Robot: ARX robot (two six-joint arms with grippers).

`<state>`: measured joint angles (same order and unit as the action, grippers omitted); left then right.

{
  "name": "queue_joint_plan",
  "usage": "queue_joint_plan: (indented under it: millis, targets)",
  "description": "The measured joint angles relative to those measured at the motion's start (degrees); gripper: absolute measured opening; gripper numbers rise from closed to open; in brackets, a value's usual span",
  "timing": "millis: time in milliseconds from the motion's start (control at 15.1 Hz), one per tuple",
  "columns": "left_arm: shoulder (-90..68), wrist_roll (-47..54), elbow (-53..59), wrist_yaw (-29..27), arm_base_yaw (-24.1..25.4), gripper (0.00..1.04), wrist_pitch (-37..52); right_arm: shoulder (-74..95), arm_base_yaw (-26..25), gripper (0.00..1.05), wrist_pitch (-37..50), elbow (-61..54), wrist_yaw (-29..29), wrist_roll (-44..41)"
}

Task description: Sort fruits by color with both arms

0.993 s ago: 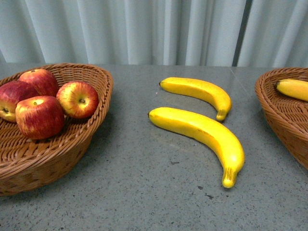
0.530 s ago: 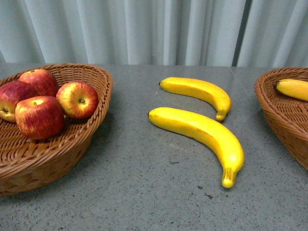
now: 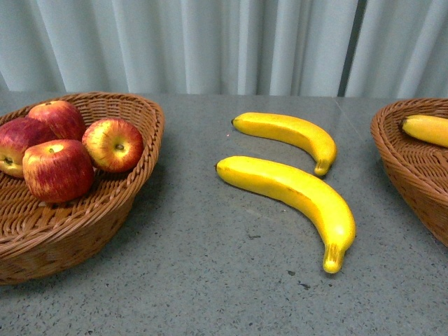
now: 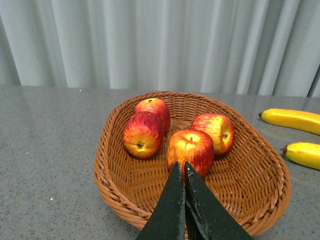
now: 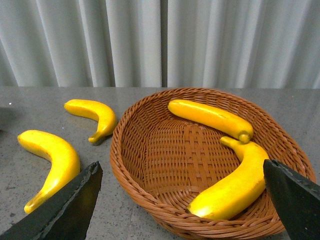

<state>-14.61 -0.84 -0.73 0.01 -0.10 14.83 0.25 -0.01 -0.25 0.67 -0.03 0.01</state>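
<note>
"Two grippers: how do the jaws stand?"

"The left gripper (image 4: pixel 181 167) has its black jaws pressed together with nothing between them, the tips showing over the rim of the left basket (image 4: pixel 112 180). The right gripper (image 5: pixel 181 165) is spread wide and empty, its fingers (image 5: pixel 65 205) framing the right basket (image 5: pixel 145 190) in the wrist view."

"And the fruit?"

"Four glossy red apples (image 4: pixel 190 150), patched with yellow, cluster in the left basket. Two bright-yellow bananas (image 5: pixel 227 192) lie in the right basket. Two loose bananas (image 3: pixel 297 189) curve side by side, not touching, on the grey table (image 3: pixel 210 280) between the baskets."
</note>
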Motion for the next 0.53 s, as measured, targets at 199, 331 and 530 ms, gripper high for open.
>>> queue_joint_plan:
  millis: [199,331,530]
  targets:
    - [3.1,0.0,0.0,0.0,0.0,0.02,-3.3,0.0,0.0,0.98,0.0,0.0,0.0,0.0]
    - [4.8,0.0,0.0,0.0,0.0,0.02,-4.9,0.0,0.0,0.98,0.0,0.0,0.0,0.0]
    - [14.0,0.1,-0.3,-0.2,0.0,0.02,-14.3,0.0,0.0,0.98,0.0,0.0,0.0,0.0]
